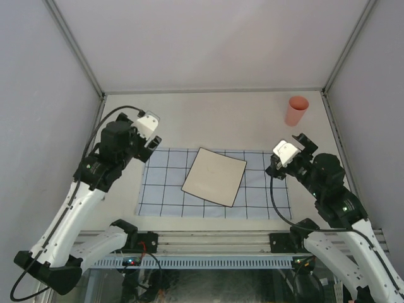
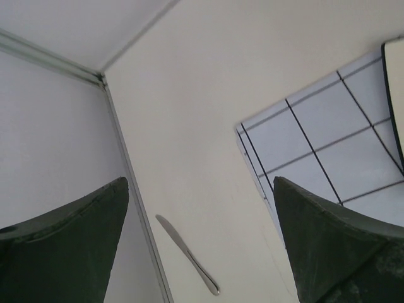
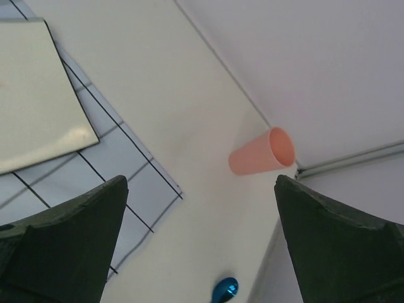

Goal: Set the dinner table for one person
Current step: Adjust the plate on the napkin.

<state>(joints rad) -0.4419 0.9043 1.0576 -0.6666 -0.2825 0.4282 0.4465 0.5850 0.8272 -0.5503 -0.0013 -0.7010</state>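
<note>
Seen from above, an off-white tabletop (image 1: 214, 120) carries a light-blue gridded cloth (image 1: 165, 189) with a square pale plate (image 1: 214, 177) lying askew on it. The left hand (image 2: 199, 187) hangs over the tabletop's left side, fingers spread wide and empty. In its wrist view a knife (image 2: 187, 254) lies flat near the left wall rail (image 2: 140, 208), off the cloth, its long axis slanting somewhat away from that rail. The right hand (image 3: 201, 182), equally wide and empty, faces a pink cup (image 3: 261, 152) in the far right corner. The knife looks like the left arm's to fetch.
</note>
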